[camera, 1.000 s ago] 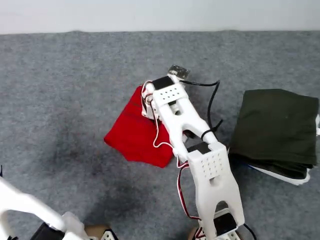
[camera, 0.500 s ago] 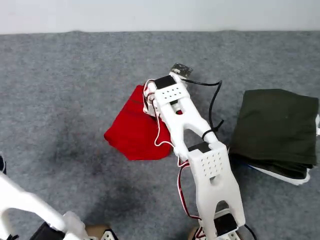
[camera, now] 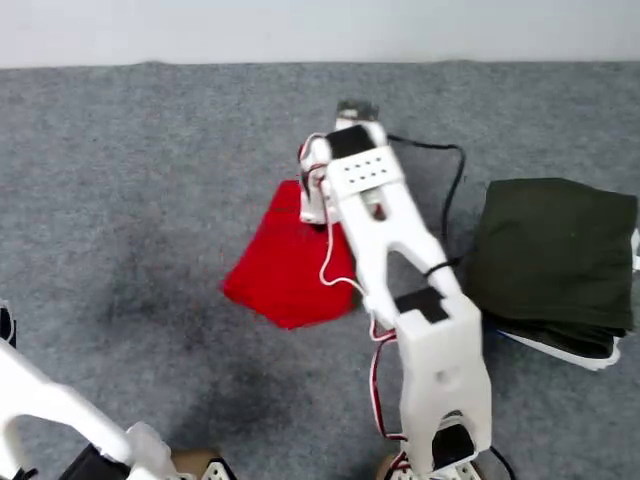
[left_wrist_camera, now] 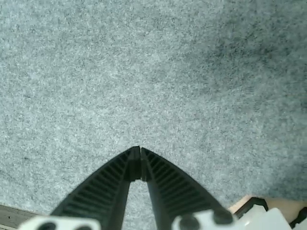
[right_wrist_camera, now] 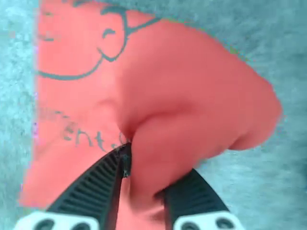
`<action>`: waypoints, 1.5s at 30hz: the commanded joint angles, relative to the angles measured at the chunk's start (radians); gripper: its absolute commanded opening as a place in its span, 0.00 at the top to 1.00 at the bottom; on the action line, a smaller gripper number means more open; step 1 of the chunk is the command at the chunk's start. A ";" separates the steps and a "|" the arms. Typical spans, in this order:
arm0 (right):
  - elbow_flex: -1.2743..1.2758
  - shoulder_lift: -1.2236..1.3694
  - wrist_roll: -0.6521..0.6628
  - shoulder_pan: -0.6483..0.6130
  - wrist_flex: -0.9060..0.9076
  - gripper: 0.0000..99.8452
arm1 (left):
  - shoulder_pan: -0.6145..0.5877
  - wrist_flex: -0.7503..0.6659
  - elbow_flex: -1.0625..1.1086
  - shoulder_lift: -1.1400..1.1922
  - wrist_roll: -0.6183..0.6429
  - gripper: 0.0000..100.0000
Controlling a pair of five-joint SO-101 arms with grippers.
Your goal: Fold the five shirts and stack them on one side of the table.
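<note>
My right arm has pulled the red shirt (camera: 290, 270) a little to the right. At the left, my left claw (left_wrist_camera: 140, 163) rests closed above bare counter (camera: 130, 180). The right claw (right_wrist_camera: 144, 167) pinches the shirt's far edge, and its length trails diagonally near-left. The dark stack (camera: 555, 255) lies rightward, nearest this arm.

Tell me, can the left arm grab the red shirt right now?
Probably not yet. The left tool is shut over bare grey table, away from the red shirt, and the right tool is pinching that shirt.
</note>
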 commanded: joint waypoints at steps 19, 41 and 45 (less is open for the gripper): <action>-0.015 -0.549 0.379 0.303 0.137 0.99 | 0.002 0.008 -0.007 -0.034 0.005 0.99; -0.009 -0.397 0.572 0.723 0.137 0.99 | 0.005 0.006 -0.007 -0.034 0.005 0.99; -0.009 -0.265 0.624 0.802 0.128 0.99 | 0.005 0.005 -0.007 -0.034 0.005 0.99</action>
